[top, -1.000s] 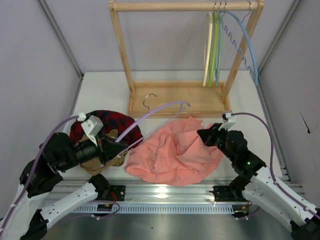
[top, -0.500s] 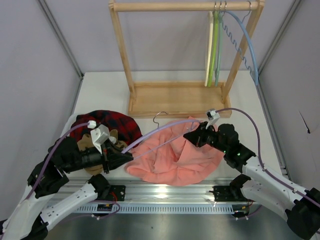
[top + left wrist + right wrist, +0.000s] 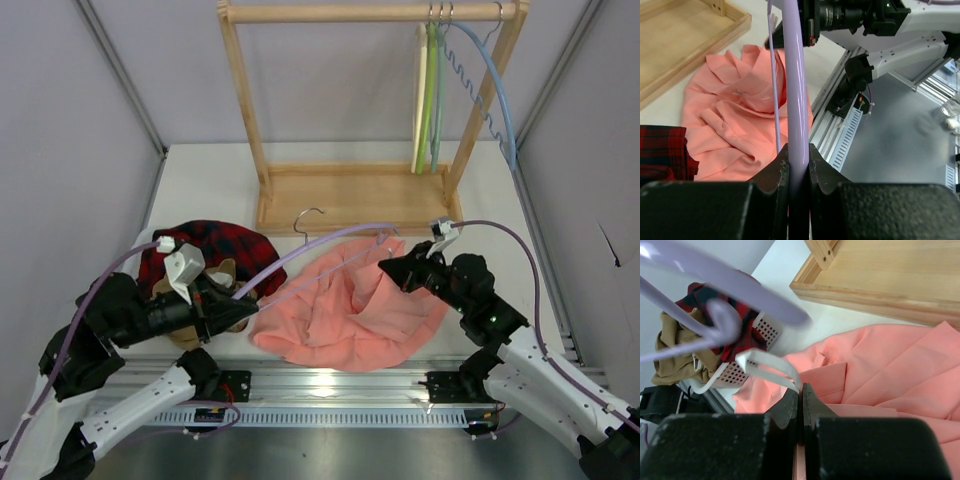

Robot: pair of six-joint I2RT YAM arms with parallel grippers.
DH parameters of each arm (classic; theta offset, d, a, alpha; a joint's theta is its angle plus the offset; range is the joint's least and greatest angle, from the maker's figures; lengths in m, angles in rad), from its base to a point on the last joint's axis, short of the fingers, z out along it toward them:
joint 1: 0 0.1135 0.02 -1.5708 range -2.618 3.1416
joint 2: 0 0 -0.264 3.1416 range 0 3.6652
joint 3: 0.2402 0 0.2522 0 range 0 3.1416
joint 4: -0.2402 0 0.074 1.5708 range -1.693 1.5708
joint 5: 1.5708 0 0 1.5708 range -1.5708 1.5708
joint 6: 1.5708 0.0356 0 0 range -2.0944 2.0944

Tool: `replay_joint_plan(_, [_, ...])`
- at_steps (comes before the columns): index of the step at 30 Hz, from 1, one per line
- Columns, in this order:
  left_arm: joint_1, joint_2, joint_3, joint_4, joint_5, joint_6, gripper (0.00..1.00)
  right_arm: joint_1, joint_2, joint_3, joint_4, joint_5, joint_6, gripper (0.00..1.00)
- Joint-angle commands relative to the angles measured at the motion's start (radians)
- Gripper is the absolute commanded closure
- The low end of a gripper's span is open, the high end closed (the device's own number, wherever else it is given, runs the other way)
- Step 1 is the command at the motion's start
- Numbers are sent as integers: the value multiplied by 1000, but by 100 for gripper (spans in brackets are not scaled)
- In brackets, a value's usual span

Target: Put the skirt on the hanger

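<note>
The salmon-pink skirt (image 3: 345,315) lies crumpled on the table in front of the arms. My right gripper (image 3: 393,267) is shut on its upper edge, where a white ribbon loop (image 3: 771,366) sticks out from between the jaws (image 3: 801,390). My left gripper (image 3: 228,303) is shut on one end of the lilac hanger (image 3: 310,250). The hanger arcs above the skirt to the right gripper, with its silver hook (image 3: 305,216) pointing at the rack. In the right wrist view the hanger's far end (image 3: 740,282) hovers just above the loop. The left wrist view shows the hanger's bar (image 3: 795,75) clamped between the jaws (image 3: 797,150), with the skirt (image 3: 735,115) below.
A white perforated basket (image 3: 747,371) at the left holds a red-and-black plaid garment (image 3: 215,243) and a tan one (image 3: 200,328). The wooden rack (image 3: 350,195) stands behind the skirt, with cream and green hangers (image 3: 428,90) and a light blue hanger (image 3: 497,95) on its rail.
The hanger swung down toward the skirt, then rose a little, its hook ending nearer the rack's base. The right gripper moved left with the skirt's edge, then drew slightly back right.
</note>
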Motion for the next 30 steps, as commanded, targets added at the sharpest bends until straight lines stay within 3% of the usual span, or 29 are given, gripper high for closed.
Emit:
replay_joint_plan(1, [3, 8, 89, 36, -37, 26, 100, -2, -20, 42, -15, 39, -13, 100])
replay_joint_plan(21, [3, -25, 20, 64, 89, 32, 100, -2, -19, 109, -24, -60, -59, 100])
replay_joint_plan(30, [3, -25, 23, 42, 54, 52, 100, -2, -27, 114, -64, -60, -62, 100])
